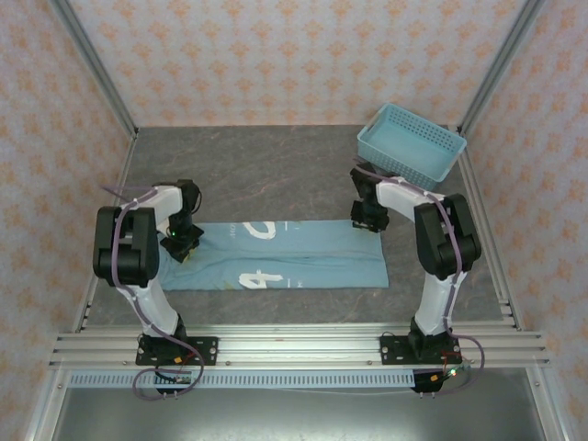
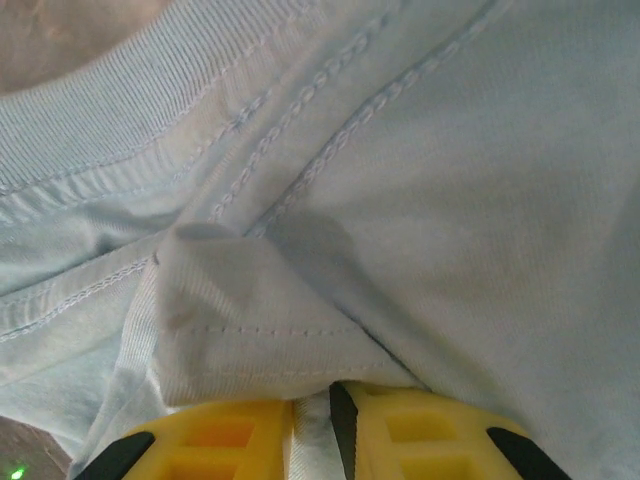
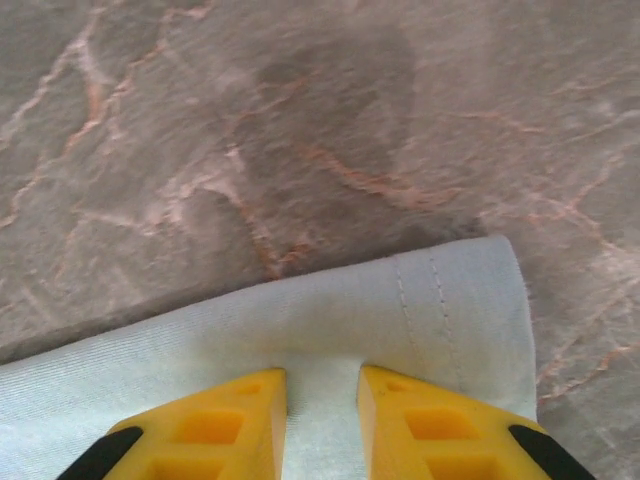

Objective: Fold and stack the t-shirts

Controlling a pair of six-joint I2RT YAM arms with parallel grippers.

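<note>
The t-shirt [image 1: 276,254] lies as a long folded strip across the table [image 1: 276,165], nearer its front edge. The left gripper [image 2: 318,400] pinches a fold at its left end. The right gripper [image 3: 322,385] straddles the far right corner, but I cannot tell if it grips. If it catches only one layer, lifting may undo the fold.

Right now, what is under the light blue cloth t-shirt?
Around the t-shirt, grey marbled tabletop shows; the folded cloth covers whatever lies beneath.
</note>
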